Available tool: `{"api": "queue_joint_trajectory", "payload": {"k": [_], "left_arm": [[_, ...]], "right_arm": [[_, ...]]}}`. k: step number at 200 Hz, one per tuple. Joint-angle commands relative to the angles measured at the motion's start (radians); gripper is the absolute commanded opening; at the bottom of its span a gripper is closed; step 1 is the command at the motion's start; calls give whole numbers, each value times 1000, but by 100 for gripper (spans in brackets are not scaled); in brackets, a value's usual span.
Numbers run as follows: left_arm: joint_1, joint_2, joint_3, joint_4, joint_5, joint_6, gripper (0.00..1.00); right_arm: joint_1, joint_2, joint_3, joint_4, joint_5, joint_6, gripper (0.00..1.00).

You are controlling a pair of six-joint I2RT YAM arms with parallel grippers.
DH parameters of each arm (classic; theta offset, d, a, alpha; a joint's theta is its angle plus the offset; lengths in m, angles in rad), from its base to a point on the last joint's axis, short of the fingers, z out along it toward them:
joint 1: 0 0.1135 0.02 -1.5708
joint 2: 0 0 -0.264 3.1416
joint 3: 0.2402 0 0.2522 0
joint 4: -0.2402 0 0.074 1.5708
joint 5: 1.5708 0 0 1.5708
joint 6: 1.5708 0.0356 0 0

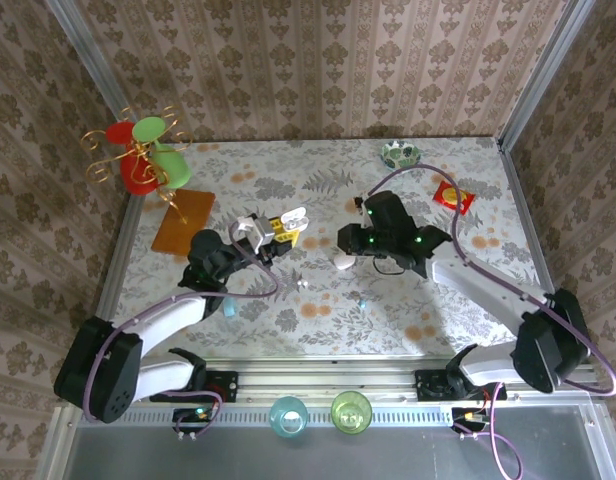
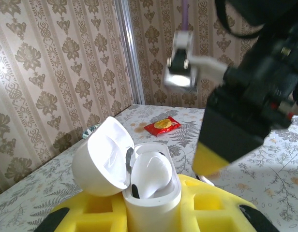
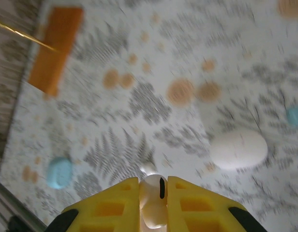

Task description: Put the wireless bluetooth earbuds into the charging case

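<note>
My left gripper is shut on the charging case, a white case held upright with its lid swung open to the left. One white earbud sits in the case's well. My right gripper hangs above the table a little to the right of the case, shut on another white earbud with a black slot on its side. In the left wrist view, one yellow fingertip of the right gripper hovers just beyond the case.
A white oval pebble and two light blue bits lie on the table. A red packet and a small bowl are at the back right. An orange mat and a wire stand are at the back left. Two cups stand at the near edge.
</note>
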Motion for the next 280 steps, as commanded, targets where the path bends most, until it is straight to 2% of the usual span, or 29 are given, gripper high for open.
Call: {"api": "queue_joint_trajectory", "payload": {"k": [1,54,99,244,265,280], "left_arm": [[-15,30,25,106,-6,-44,0],[-29,82,36,138,-6,-54,0],[-36,95,45,149,-3,-60,0],[-38,63,52,191,4,-111,0],[-38,59,53,192,-6,-111,0],[-38,61,53,183,-6,-101,0]], "right_arm": [[5,-64,-40,198,26,-45,18],[27,-109,-31,360,-65,-51,19],[57,-69,1,427,-113,-56,19],[61,5,-23,477,-81,-80,18],[61,-1,-27,479,-88,-78,22],[60,-18,-33,479,-87,-78,32]]}}
